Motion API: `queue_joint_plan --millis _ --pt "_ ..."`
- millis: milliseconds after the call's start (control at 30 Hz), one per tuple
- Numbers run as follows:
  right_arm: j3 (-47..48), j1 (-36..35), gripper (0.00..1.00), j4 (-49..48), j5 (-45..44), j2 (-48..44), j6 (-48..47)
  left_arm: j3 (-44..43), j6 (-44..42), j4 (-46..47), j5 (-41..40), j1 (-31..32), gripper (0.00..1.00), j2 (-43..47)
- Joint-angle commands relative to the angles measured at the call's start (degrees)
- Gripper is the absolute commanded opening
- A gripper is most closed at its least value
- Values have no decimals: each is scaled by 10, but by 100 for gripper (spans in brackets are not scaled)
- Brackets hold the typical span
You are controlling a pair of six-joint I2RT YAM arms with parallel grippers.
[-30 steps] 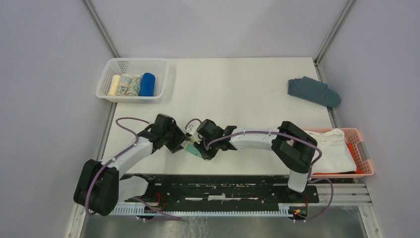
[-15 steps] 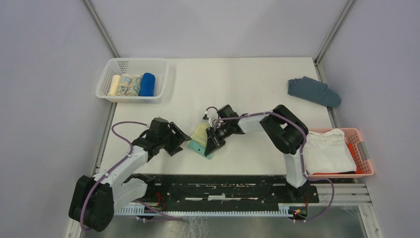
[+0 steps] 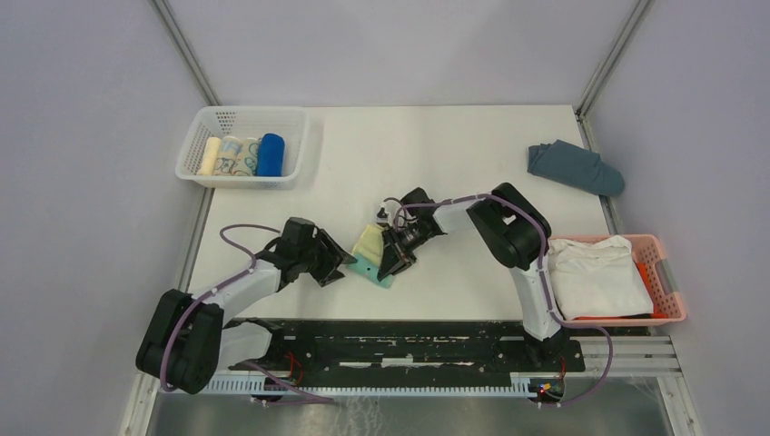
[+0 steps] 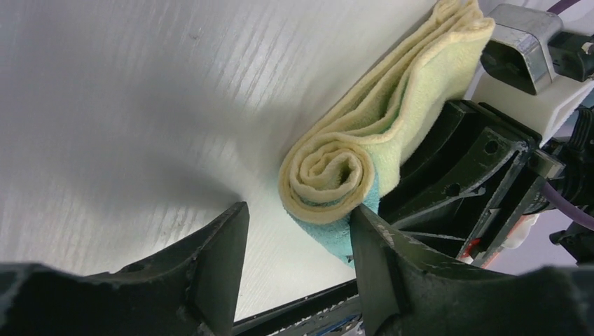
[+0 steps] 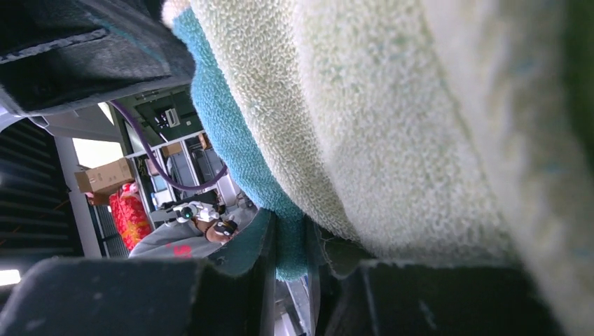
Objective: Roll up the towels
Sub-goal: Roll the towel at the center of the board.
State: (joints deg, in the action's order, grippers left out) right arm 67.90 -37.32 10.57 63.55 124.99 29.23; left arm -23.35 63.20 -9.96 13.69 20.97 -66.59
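Top external view had the yellow towel (image 3: 368,247) sitting on the table (image 3: 454,145) near the middle, a bit toward the arms, with both grippers right at it. It was partly rolled. From the left wrist cam you could see the spiral end of the yellow towel (image 4: 329,175), with the teal patch on the underside and the loose part trailing off behind it.

Right gripper (image 3: 397,254) was clamped down on that towel, and its own cam showed the teal edge pinched between the right gripper (image 5: 291,262) fingers, with the yellow towel (image 5: 392,140) filling most of the shot.

Left gripper (image 3: 331,263) was just beside the roll on the other side, with nothing in it. Wrist view showed the left gripper (image 4: 298,231) spread wide, the roll end framed in the gap. Couldn't tell if a finger was touching the cloth.

Blue towel (image 3: 271,154) was rolled up in the white basket (image 3: 204,123) at the far left, next to a few other rolls (image 3: 231,156). Grey cloth (image 3: 575,166) lay bunched at the far right, and a white cloth (image 3: 595,277) sat in the pink basket (image 3: 669,282).
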Motion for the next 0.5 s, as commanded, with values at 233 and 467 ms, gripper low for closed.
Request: queue_joint_plan --millis 233,467 --pt "20 0 27 101 -159 -55 -64 -18 -2 29 -12 0 53 -100" --pt "12 -32 47 158 -300 -168 -130 -45 -17 -1 -32 1 52 -154"
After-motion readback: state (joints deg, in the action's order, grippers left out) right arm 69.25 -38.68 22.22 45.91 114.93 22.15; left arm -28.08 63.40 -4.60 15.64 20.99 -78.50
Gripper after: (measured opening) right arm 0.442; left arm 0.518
